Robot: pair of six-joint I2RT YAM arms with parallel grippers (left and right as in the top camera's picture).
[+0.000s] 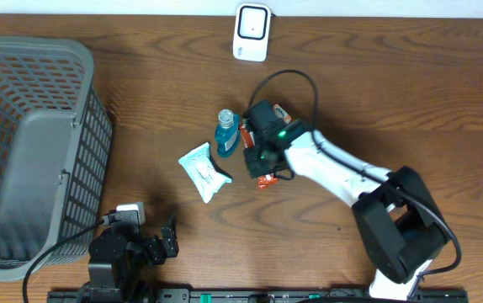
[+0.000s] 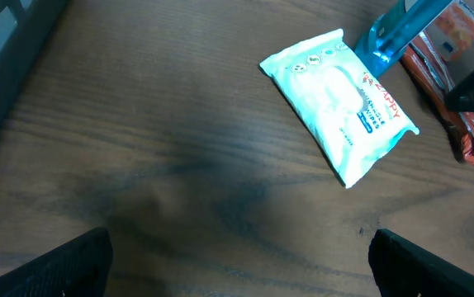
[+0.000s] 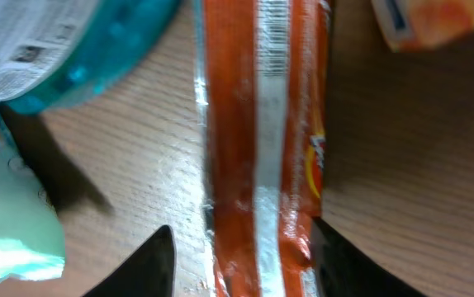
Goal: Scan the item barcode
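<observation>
Straddling the orange snack packet (image 3: pixel 262 165), lying barcode-up on the surface (image 3: pixel 410 165), the right end effector (image 3: pixel 241 239) stands apart, presumably to lift it toward the white scanner (image 1: pixel 251 32); left end effector (image 2: pixel 237 247) hangs wide open

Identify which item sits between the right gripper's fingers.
The orange packet, flanked by both fingers; the blue bottle and wipes pack lie off to its side.

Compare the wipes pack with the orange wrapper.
Colour: the wipes pack is pale teal and white; the orange wrapper is orange with a silver seam. Shape: the wipes pack is broad and rectangular; the orange wrapper is long and narrow. State: the wipes pack lies untouched; the orange wrapper lies between the right end effector's fingers. Both lie flat on the table.
</observation>
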